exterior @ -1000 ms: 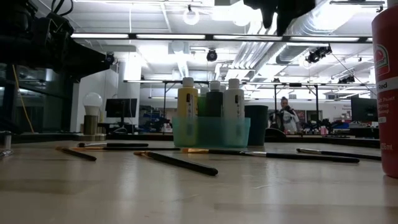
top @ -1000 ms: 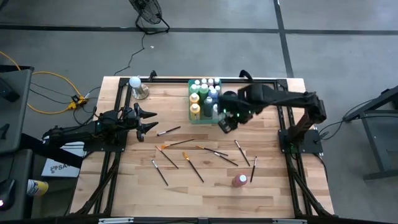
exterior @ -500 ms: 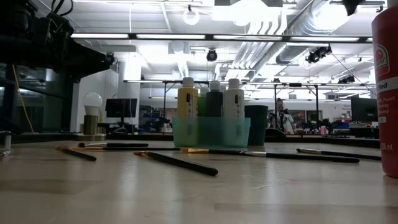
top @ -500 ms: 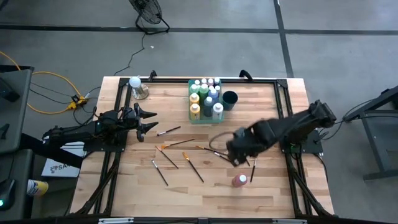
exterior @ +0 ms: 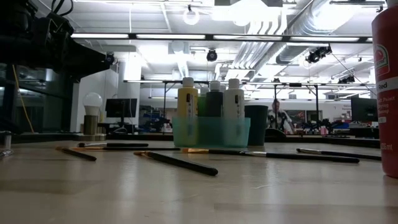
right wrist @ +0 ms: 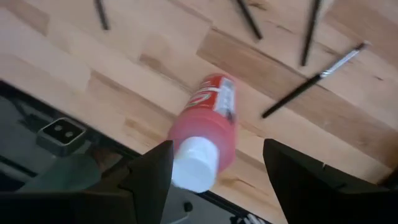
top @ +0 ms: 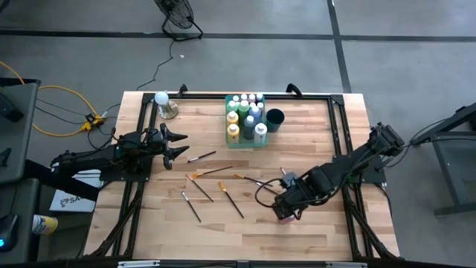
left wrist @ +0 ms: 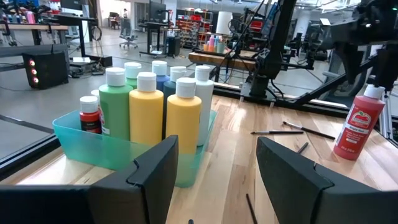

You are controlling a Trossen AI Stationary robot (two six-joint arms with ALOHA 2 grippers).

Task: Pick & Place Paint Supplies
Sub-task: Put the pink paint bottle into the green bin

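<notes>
Nearest me, at the front right of the table, my right gripper hangs over the red paint bottle with its fingers spread wide, one either side of the white cap and touching nothing that I can see. I judge this to be the approach before a pick: the bottle stands alone, well apart from the others, and it looks like the one loose bottle left to collect. The next move, as I see it, calls for lowering until the fingers bracket the bottle's body, not the cap, then closing squarely, since a round, smooth bottle could slip or tip if caught off centre. The bottle is upright, red with a white cap and a printed label, and a few thin paintbrushes lie scattered on the boards just beyond it and toward the middle of the table; one dark brush lies close by the bottle, so I would come down straight. Off to the left edge my left gripper waits above the table, fingers apart and empty. Farthest back, the teal bin holds the gathered bottles, yellow, green and white-capped, standing tight together, with a dark cup just beside it.
</notes>
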